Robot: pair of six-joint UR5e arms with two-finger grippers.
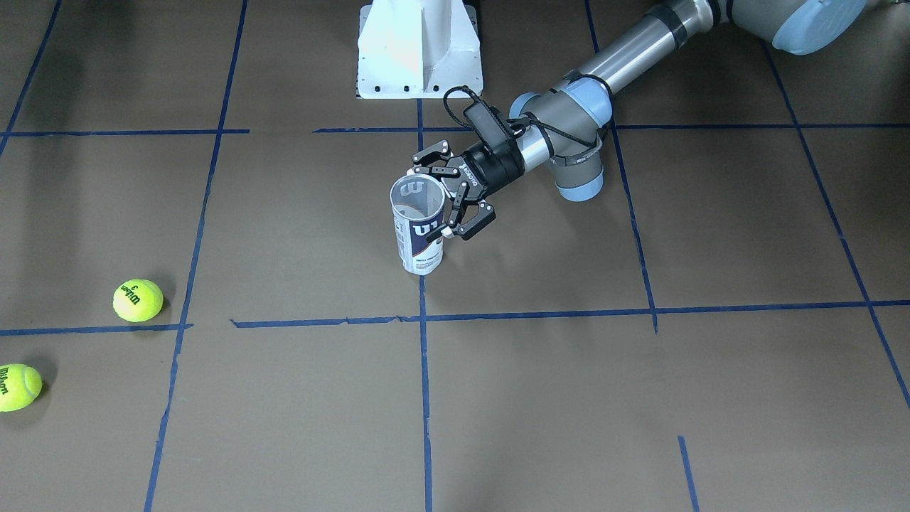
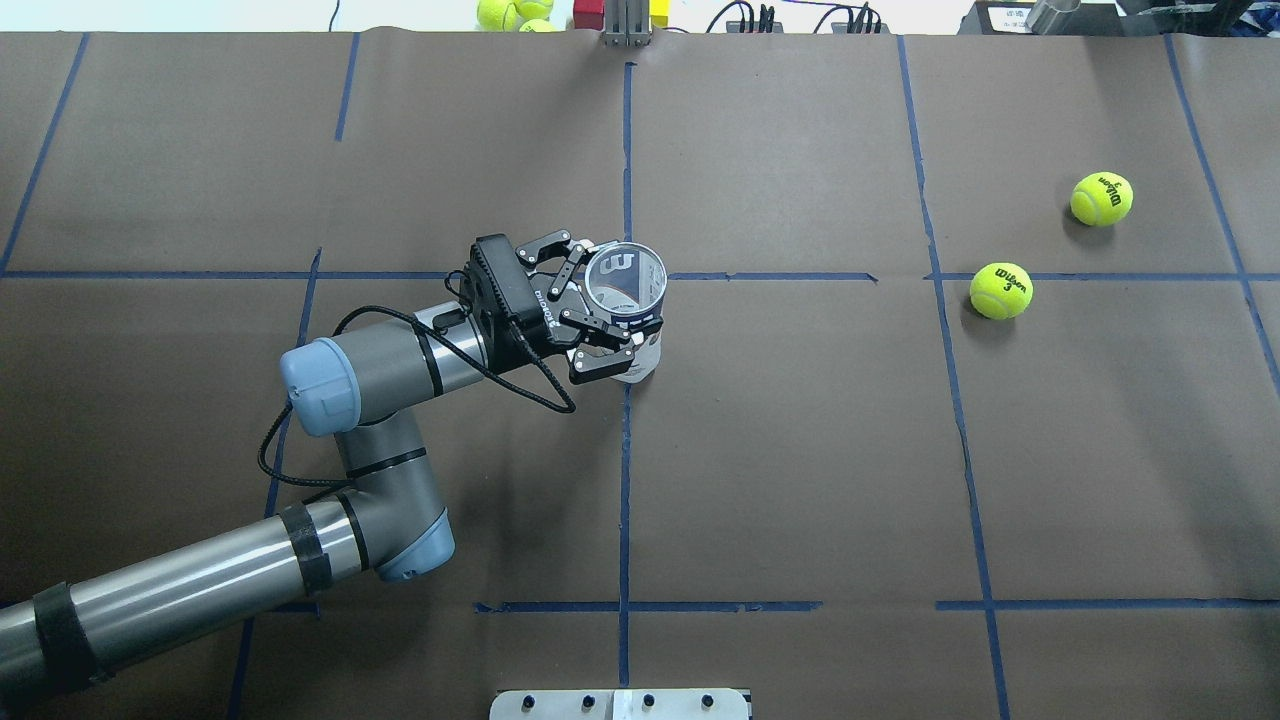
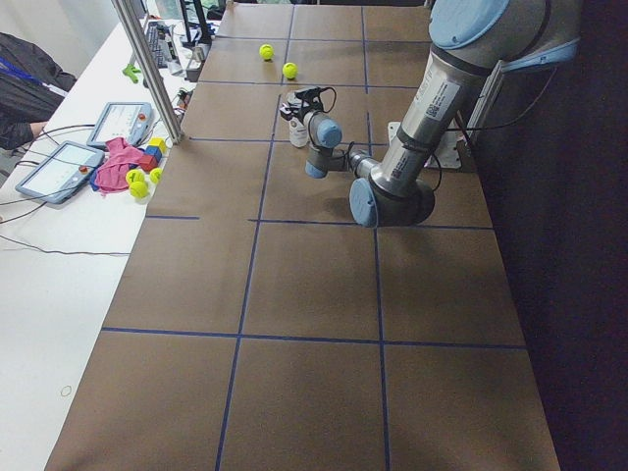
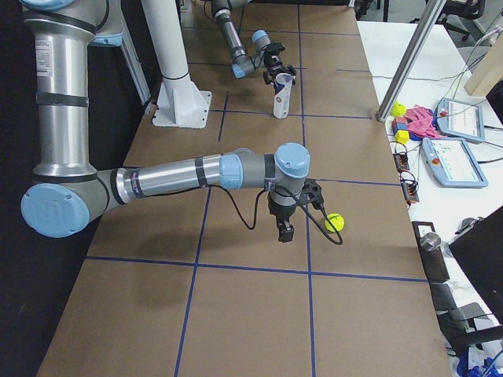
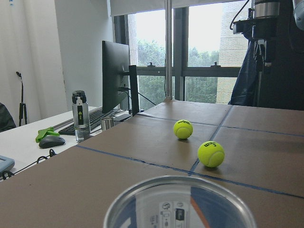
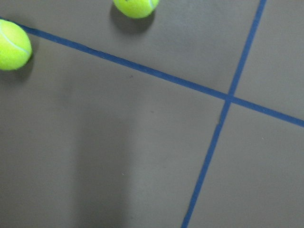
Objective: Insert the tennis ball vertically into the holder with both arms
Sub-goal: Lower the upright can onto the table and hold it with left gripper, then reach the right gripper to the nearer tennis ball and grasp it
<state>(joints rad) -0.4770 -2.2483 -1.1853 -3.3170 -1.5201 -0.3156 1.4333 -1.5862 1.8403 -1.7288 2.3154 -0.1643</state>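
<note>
Grip isn't set: left gripper [image 2: 600, 305] sits side-on with its jaws either side of the holder [image 1: 419, 245] just under the metal rim, open and not clamped on it. The holder stands upright, mouth up and empty, on the table [image 2: 800, 450] at the centre tape cross, so a ball can drop straight in. Further out, right gripper [image 4: 286, 229] hangs pointing down above the table, jaws parted or closed I can't tell, with nearer ball [image 2: 1001, 290] by a tape line and farther ball [image 2: 1101, 198] beyond, both loose and well apart from the holder.
</note>
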